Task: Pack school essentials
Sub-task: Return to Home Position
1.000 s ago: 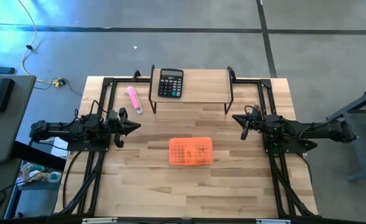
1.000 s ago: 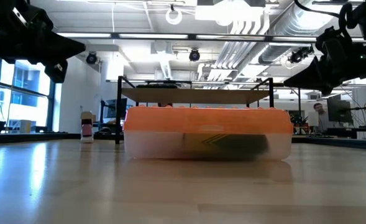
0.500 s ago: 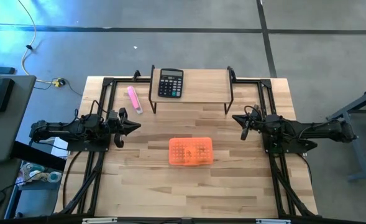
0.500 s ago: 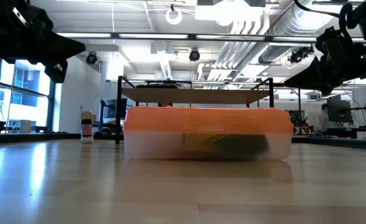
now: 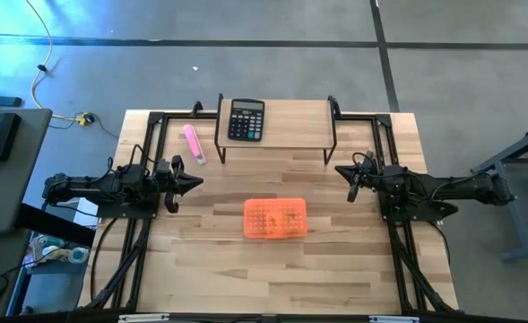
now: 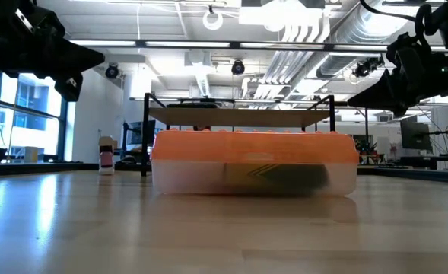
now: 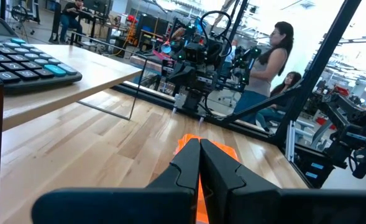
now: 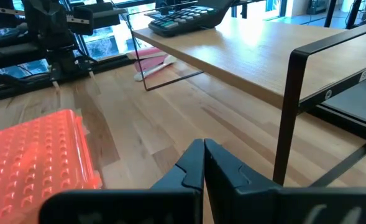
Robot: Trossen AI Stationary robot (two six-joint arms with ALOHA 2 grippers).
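Your orange box (image 5: 275, 218) lay shut in the middle of the table (image 5: 353, 269). Its long side ran left to right, from one arm toward the other. Your left gripper (image 5: 197, 182) hung over the table's left side, fingers pressed together on nothing. Your right gripper (image 5: 340, 170) hung over the right side, pinched together too, also empty.

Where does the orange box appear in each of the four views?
High view: the orange box lies mid-table.
Low view: the box fills the centre, before the wooden shelf.
Left wrist view: the box is partly hidden behind the left gripper.
Right wrist view: the box lies beside the right gripper, away from the shelf.
Shared landmark: the wooden shelf, in all four views.
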